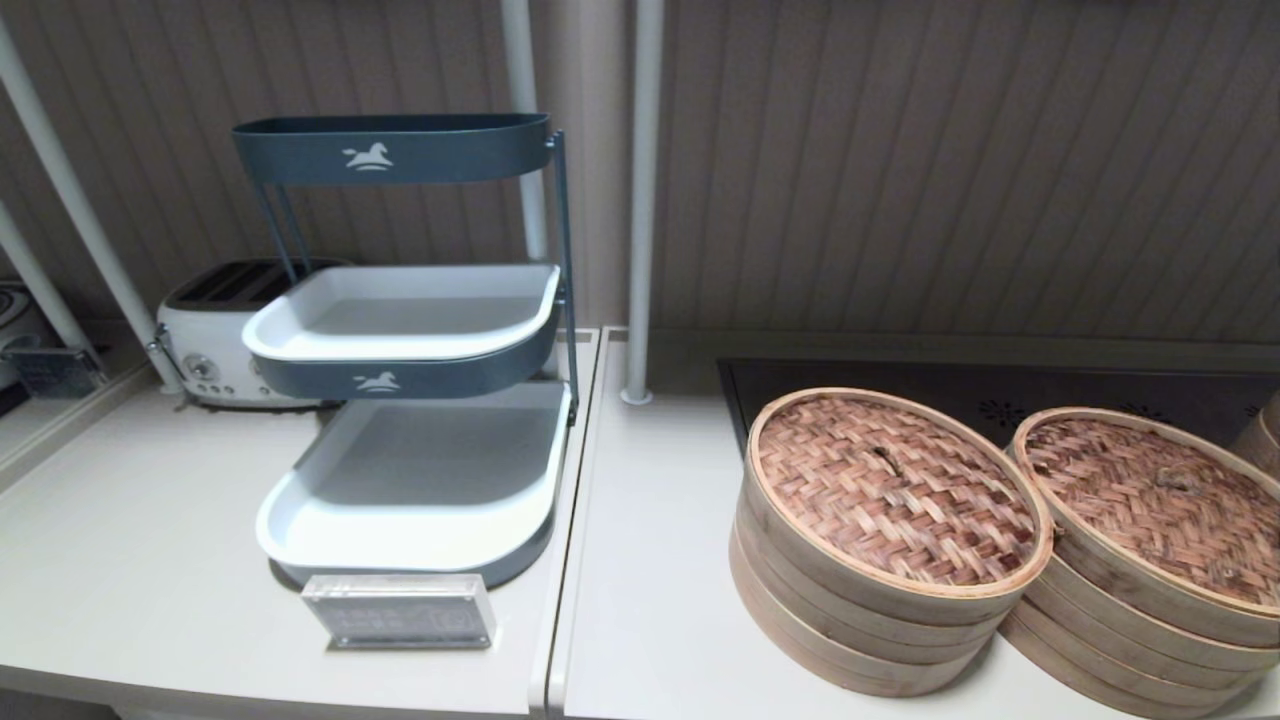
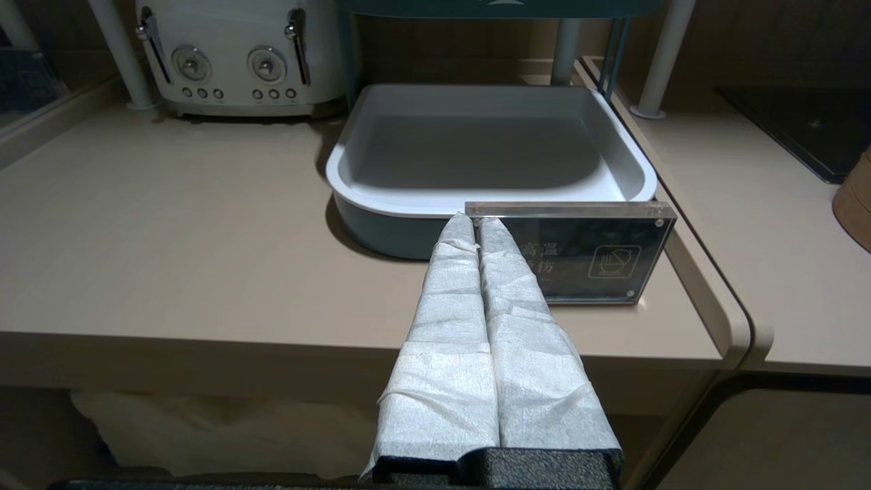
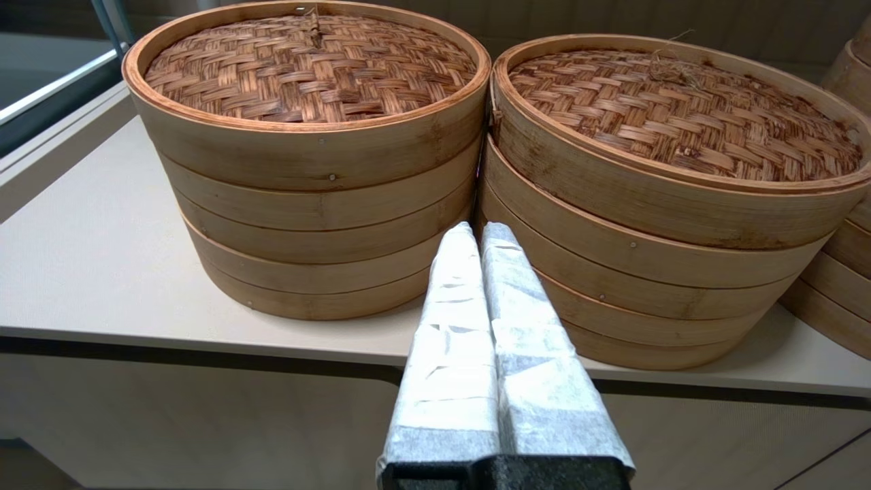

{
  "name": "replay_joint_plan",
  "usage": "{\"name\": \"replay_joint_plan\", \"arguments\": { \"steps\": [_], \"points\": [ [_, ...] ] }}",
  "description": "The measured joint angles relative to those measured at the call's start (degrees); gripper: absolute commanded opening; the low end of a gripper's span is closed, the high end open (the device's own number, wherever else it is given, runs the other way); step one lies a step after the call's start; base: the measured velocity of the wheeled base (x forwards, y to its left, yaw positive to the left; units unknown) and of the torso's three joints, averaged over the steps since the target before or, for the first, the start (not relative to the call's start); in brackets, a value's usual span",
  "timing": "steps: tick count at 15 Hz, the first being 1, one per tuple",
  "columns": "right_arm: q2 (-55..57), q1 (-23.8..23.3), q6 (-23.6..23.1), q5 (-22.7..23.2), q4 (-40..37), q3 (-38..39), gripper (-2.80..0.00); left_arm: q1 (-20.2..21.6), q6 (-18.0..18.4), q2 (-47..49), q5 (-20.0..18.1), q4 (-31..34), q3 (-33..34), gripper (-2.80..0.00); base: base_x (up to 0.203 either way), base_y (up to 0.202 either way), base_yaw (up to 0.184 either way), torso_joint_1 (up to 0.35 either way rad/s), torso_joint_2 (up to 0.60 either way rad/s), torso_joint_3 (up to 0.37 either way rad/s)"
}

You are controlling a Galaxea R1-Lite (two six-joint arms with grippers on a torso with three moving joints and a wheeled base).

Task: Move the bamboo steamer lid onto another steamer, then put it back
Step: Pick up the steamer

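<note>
The bamboo steamer lid (image 1: pixel 905 490) (image 3: pixel 309 64), reddish-brown weave with a small dark loop at its centre, sits flat on the left stack of pale rings (image 1: pixel 840 620). Touching it on the right is another steamer (image 1: pixel 1120 625) (image 3: pixel 639 272), whose darker woven lid (image 1: pixel 1160 505) (image 3: pixel 680 105) lies slightly tilted. My right gripper (image 3: pixel 476 231) is shut and empty, low in front of the counter edge, level with the seam between the two stacks. Farther left, my left gripper (image 2: pixel 474 221) hangs shut and empty before the counter. Neither arm shows in the head view.
A three-tier tray rack (image 1: pixel 410 330) stands on the left counter with a clear acrylic sign (image 1: pixel 400 608) (image 2: pixel 578 255) before it and a toaster (image 1: pixel 215 335) behind. A dark cooktop (image 1: pixel 990 395) lies behind the steamers. A third steamer (image 1: pixel 1265 430) peeks in at the far right.
</note>
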State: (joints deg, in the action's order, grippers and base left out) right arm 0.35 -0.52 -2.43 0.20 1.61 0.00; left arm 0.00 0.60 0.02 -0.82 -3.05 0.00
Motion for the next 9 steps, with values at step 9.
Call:
{"name": "replay_joint_plan", "arguments": {
  "steps": [9],
  "points": [
    [10.8,0.2,0.0,5.5,-22.8,-30.4,-2.8,0.0,0.0,0.0,0.0,0.0,0.0,-2.8,0.0,0.0,0.0,0.0,0.0,0.0]
  ]
}}
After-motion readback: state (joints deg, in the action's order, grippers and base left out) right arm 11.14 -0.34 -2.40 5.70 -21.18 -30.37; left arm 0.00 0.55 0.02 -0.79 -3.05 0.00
